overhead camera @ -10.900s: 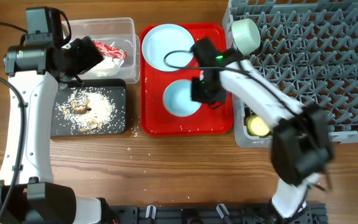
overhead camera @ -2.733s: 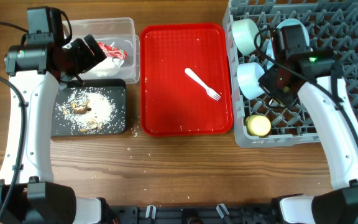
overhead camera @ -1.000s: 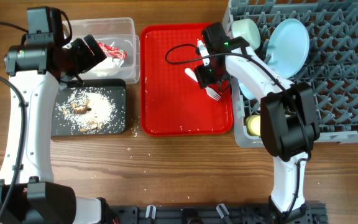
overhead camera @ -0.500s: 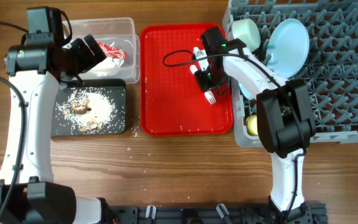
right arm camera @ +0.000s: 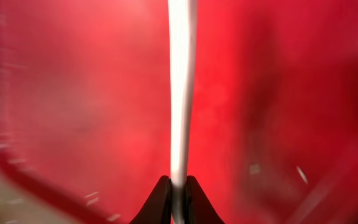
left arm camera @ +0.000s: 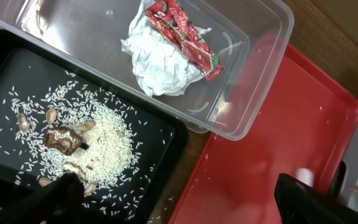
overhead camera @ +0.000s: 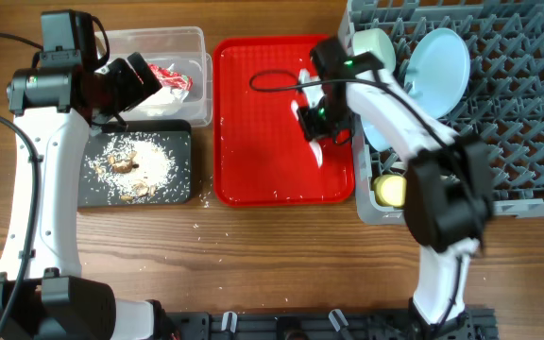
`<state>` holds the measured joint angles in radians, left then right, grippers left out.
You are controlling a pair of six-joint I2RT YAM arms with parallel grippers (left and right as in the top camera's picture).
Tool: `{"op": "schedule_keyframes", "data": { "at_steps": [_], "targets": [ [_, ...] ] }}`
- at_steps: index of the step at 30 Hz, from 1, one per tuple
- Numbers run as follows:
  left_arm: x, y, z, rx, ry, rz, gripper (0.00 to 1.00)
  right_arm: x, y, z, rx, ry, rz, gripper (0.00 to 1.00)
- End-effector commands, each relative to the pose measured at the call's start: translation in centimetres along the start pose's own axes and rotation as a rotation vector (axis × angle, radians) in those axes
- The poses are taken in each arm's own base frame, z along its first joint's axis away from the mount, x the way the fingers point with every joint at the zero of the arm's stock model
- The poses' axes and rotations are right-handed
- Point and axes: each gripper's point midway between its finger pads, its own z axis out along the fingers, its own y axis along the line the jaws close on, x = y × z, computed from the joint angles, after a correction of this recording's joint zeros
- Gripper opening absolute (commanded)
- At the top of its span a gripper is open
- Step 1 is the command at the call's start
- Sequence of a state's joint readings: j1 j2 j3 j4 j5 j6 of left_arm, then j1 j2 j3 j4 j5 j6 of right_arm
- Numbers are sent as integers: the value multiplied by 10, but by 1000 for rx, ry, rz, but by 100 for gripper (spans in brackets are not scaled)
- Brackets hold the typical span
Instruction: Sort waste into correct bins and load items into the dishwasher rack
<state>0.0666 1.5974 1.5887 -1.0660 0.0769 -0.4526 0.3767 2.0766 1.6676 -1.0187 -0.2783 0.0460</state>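
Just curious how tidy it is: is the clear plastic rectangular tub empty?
Not empty. A crumpled red-and-white wrapper and white tissue lie inside the clear plastic rectangular tub.

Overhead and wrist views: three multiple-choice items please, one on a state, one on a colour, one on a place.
1. The right gripper is:
A. wide open, holding nothing
B. shut on the white fork
C. out of every view

2. The cup standing in the dishwasher rack is:
A. yellow
B. red
C. black

3. The wrapper lies:
A. in the dishwasher rack
B. in the clear tub
C. in the right gripper

Answers:
1 B, as the right wrist view shows the fingertips closed on the white handle.
2 A, as the overhead view shows a yellow cup in the rack's corner.
3 B, as the left wrist view shows it with white tissue inside the tub's walls.
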Motion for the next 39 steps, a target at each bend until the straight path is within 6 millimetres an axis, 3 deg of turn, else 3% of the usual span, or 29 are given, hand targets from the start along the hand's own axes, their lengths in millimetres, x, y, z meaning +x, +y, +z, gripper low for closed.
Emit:
{"op": "schedule_keyframes", "data": {
  "at_steps": [1,4,6,7,9,13,18,22,23,26,29,32,35,37,39],
  "targets": [
    [3,-1,5,5,17,1,100,-15,31,-135,6,-330,70,4],
    [3,-1,5,5,17,1,100,-1,2,-195,149,-487,298,4],
    [3,-1,5,5,17,1,100,22,-34,-230,260,-572,546,4],
    [3,-1,5,5,17,1,100,44,-60,-249,334,-616,733,4],
    [3,-1,5,5,17,1,100,88,-103,-268,446,-654,1087,4],
    [3,-1,5,5,17,1,100,131,-133,-255,496,-625,1507,4],
    [3,-1,5,5,17,1,100,146,-148,-204,498,-592,1725,4],
    [3,-1,5,5,17,1,100,147,-153,-163,467,-551,1731,5],
    [3,-1,5,5,17,1,100,149,-155,-151,460,-538,1733,20],
    [3,-1,5,5,17,1,100,149,-156,-146,459,-540,1731,57],
    [3,-1,5,5,17,1,100,140,-158,-150,441,-562,1668,70],
    [3,-1,5,5,17,1,100,118,-154,-163,398,-583,1441,87],
    [3,-1,5,5,17,1,100,93,-135,-201,349,-613,1068,100],
    [3,-1,5,5,17,1,100,79,-107,-228,290,-630,740,100],
    [3,-1,5,5,17,1,100,77,-63,-252,215,-639,358,100]
  ]
}}
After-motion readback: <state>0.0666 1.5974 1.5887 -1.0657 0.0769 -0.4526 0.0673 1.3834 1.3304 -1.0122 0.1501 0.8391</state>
